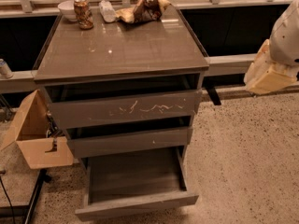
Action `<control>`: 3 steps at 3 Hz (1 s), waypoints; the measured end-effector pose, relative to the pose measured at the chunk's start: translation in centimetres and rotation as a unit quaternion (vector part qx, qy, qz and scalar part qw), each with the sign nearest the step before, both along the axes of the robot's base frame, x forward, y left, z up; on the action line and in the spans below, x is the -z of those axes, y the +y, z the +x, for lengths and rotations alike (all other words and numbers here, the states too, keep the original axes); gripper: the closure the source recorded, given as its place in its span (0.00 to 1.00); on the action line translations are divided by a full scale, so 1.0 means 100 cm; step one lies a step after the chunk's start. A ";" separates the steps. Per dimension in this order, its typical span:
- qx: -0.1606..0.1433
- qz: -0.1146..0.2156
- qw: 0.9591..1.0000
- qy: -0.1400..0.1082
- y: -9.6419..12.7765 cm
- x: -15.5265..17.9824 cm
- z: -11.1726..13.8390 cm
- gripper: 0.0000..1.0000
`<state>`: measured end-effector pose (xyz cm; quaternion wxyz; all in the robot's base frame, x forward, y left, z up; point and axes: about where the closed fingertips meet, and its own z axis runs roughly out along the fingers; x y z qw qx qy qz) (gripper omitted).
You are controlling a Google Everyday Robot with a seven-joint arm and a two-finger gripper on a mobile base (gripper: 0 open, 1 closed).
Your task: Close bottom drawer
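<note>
I am seeing the arm [286, 31] reaching in at the right edge of the view, well to the right of the cabinet [198, 85] and out beside its upper half. Its white rounded shell is sitting uppermost. The cream-coloured gripper [264, 76] is hanging just below that shell, tilted, on the side nearer the cabinet. It is staying well apart from the cabinet and touching nothing that I can make out. I am not able to tell whether the gripper is open or closed.

The bottom drawer [138, 204] is standing pulled far out at the foot of the cabinet, its plain low front panel nearest to me and its inside showing. Above it, the middle drawer [131, 141] is sitting slightly out, and the top drawer [126, 108], marked with white scratches, is also sitting a little proud of the frame.

At the back of the cabinet's glossy surface [121, 50] I am watching 4 things in a row: a white bowl [67, 8], a can [83, 13] standing upright just beside it, a clear bottle [107, 10] lying on its side, and a crumpled wrapper [145, 7]. I am not managing to read the can's label or any other writing.

A cardboard box [35, 134] is sitting open just left of the cabinet, on the speckled floor [247, 162].
</note>
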<state>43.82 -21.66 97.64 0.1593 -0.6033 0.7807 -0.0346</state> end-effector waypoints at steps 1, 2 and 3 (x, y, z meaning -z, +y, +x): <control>0.000 0.000 1.000 0.000 0.000 0.000 0.000 0.95; 0.011 0.011 1.000 -0.009 0.001 0.010 -0.001 1.00; 0.027 0.021 0.999 -0.006 0.001 0.039 -0.003 1.00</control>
